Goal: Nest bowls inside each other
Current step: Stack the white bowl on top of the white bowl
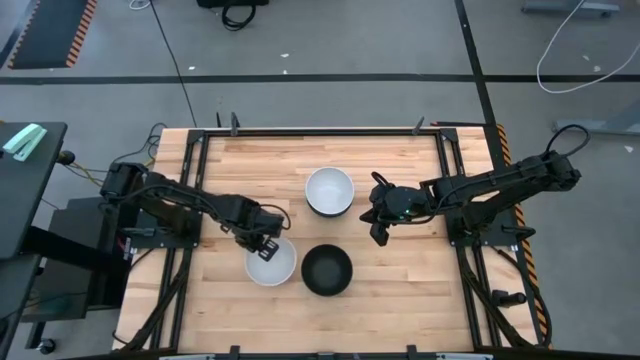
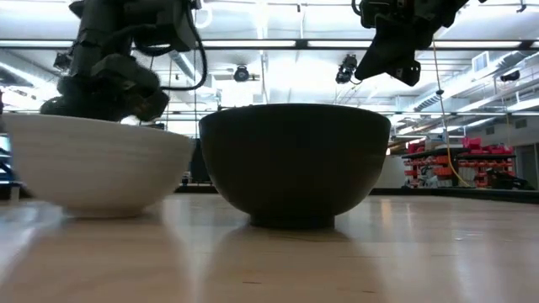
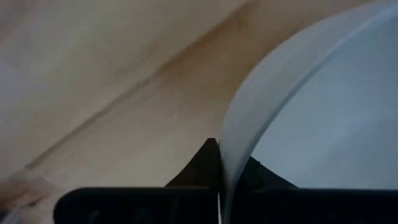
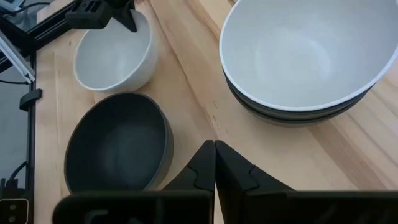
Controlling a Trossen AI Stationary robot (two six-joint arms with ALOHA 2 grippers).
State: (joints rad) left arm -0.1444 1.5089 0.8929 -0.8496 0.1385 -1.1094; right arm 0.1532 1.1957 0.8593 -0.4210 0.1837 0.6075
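Left gripper [image 1: 266,243] jaws pinching rim of white bowl [image 1: 271,262] at its 11 o'clock, bench front-left. Black bowl [image 1: 327,270] just beside at 3 o'clock. Lift clear, keep level, center over black bowl before release. Right gripper [image 1: 380,231] jaws pressed together, beside stack [image 1: 329,191].

I see a wooden table [image 1: 400,300] made of light planks, with a dark metal frame [image 1: 320,131] round its edges. Under it the floor [image 1: 330,40] is grey and smooth, with dark tape lines [image 1: 300,77] running across. At the far left lies a black mat with orange stripes [image 1: 45,30]. Cables [image 1: 575,50] curl on the floor — a white one far right, a black one far middle. Looking level across the table, I see a big bright room with long ceiling lights [image 2: 278,44] and red shelves [image 2: 459,160] on the right.
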